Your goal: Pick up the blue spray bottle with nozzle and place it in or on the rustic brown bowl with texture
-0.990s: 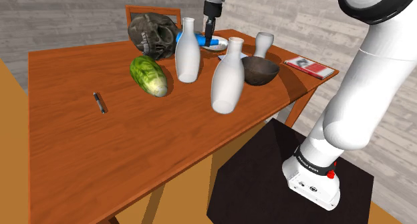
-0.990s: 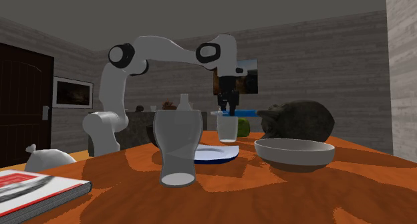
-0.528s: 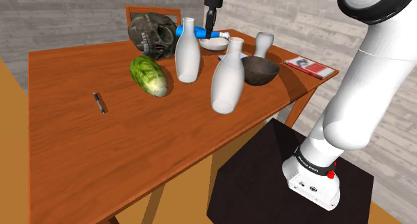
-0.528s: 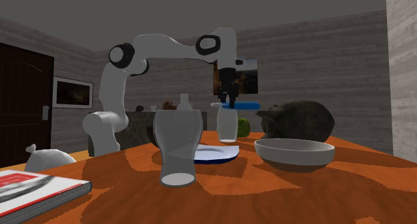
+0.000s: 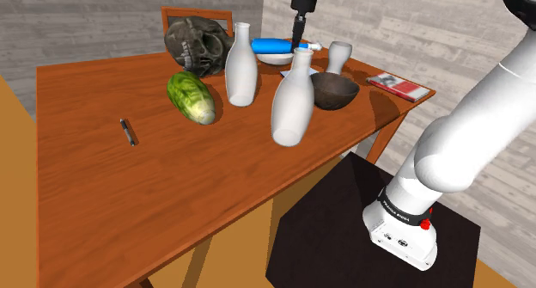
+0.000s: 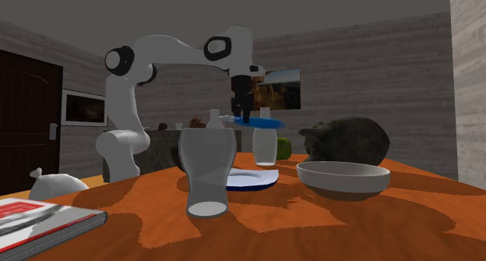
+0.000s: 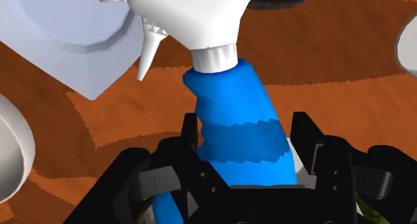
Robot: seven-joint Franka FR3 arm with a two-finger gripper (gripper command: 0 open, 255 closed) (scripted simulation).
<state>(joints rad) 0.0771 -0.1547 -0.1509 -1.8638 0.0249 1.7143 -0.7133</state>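
Blue spray bottle (image 5: 270, 45) in gripper (image 7: 247, 129) | white vase (image 5: 292, 101) beside dark bowl (image 5: 333, 90)

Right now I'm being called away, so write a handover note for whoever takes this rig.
Gripper: shut on the blue spray bottle, clasping its body below the white nozzle head.
Bottle: held sideways in the air, above the wooden table.
Dark brown bowl: on the table, beside the tall white vase.
Done: grasp and lift.
Left: carry the bottle over the bowl, lower it, release.
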